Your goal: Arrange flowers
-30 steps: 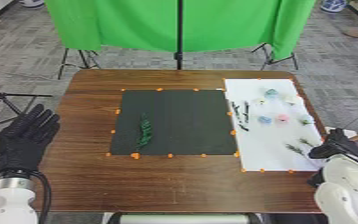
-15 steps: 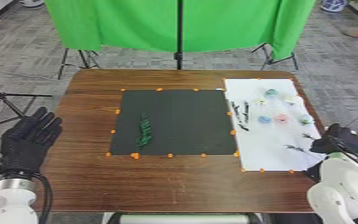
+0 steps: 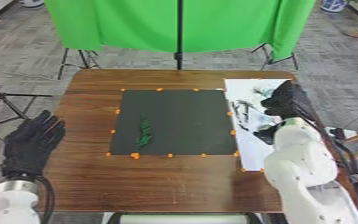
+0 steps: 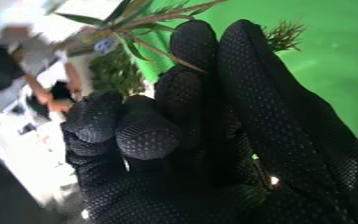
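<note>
On the surface before us, the sprig [image 3: 145, 134] lies on the mat [image 3: 177, 115], left of the sheet [image 3: 253, 152].

No Words to Read

I can't read any words, names, numbers or signs on anything here.
</note>
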You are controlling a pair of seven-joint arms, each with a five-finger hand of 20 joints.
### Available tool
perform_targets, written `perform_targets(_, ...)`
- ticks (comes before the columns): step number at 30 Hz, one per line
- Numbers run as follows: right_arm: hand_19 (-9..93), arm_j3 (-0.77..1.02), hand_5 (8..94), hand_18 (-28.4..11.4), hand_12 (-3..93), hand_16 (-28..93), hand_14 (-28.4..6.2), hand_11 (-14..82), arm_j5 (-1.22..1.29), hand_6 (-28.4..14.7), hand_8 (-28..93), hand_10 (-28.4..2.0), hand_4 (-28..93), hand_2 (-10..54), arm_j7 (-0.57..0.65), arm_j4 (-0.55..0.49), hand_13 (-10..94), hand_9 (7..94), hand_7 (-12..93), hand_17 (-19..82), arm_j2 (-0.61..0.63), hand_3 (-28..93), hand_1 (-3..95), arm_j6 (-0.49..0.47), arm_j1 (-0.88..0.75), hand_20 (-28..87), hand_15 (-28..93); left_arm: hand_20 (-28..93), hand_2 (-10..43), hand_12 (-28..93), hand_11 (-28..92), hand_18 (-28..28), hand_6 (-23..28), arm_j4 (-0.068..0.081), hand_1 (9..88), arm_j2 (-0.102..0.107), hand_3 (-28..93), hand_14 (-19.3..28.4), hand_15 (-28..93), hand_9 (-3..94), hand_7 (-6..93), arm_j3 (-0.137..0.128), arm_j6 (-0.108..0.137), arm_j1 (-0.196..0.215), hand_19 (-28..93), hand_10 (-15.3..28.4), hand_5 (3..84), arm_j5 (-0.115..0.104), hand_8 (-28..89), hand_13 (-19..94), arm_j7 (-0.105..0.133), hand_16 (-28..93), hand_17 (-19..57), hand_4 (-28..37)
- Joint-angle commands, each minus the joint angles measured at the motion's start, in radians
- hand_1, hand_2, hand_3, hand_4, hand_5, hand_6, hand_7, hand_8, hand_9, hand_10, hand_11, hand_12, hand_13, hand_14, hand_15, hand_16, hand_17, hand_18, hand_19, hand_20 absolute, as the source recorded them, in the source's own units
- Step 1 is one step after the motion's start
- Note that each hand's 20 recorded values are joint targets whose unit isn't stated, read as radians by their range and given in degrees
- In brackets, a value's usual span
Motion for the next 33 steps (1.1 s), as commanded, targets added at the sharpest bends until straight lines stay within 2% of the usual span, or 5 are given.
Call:
perform_targets(1,93,-0.143,78.6,-28.4,54.4,54,-17.3,50.1,-0.050,-2.2,19,-12.8,-24,-9.5,-0.056,0.123,69,77.6,33,41,-0.225,65,62.2,-0.043,0.052,50,78,15,15.5,12,17,14.5,9.7,0.017,32.4,0.035,73,15.3,39,39.6,8.8,0.033,0.003,-0.031,32,14.1,46.7,0.009,-8,30,-0.023,-6,-3.7,-24.4)
perform_targets(10,93,-0.237,78.5,-28.4,53.9,53,-17.5,49.3,-0.143,-2.3,19,-12.7,-24,-9.5,-0.107,0.223,69,77.3,33,41,-0.399,65,62.2,-0.079,0.003,49,77,15,13.5,12,17,14.5,9.6,0.038,30.7,0.074,74,15.4,39,39.4,8.5,0.100,-0.013,-0.078,32,14.0,46.4,0.000,-8,30,-0.023,-6,-3.7,-23.6)
perform_targets(20,93,-0.238,77.4,-28.4,54.1,52,-17.9,49.8,-0.127,-2.5,20,-13.0,-24,-9.5,-0.066,0.317,69,77.2,34,41,-0.512,65,61.4,-0.112,-0.030,48,77,15,13.2,12,17,14.4,9.4,0.050,30.2,0.094,74,15.3,39,39.4,8.6,0.128,-0.014,-0.099,31,14.0,46.2,0.005,-8,30,-0.057,-5,-3.6,-23.7)
perform_targets(28,93,-0.214,74.4,-28.4,53.3,51,-17.5,50.2,-0.090,-3.0,19,-13.1,-24,-9.5,-0.009,0.364,69,76.5,36,42,-0.550,66,60.5,-0.026,-0.032,49,77,16,13.4,12,17,14.4,9.4,0.072,30.5,0.099,74,15.3,39,39.4,8.5,0.152,-0.027,-0.135,31,14.0,46.2,0.009,-8,30,-0.085,-5,-3.6,-23.9)
perform_targets(33,93,-0.214,68.4,-28.4,52.6,50,-17.2,49.4,-0.048,-5.7,13,-13.3,-24,-9.5,-0.004,0.348,69,75.2,31,42,-0.539,67,58.7,-0.001,-0.042,50,77,16,13.8,12,17,14.4,9.5,0.064,30.6,0.099,74,15.4,39,39.5,8.5,0.132,-0.023,-0.110,31,13.9,46.2,0.001,-8,30,-0.065,-5,-3.6,-24.0)
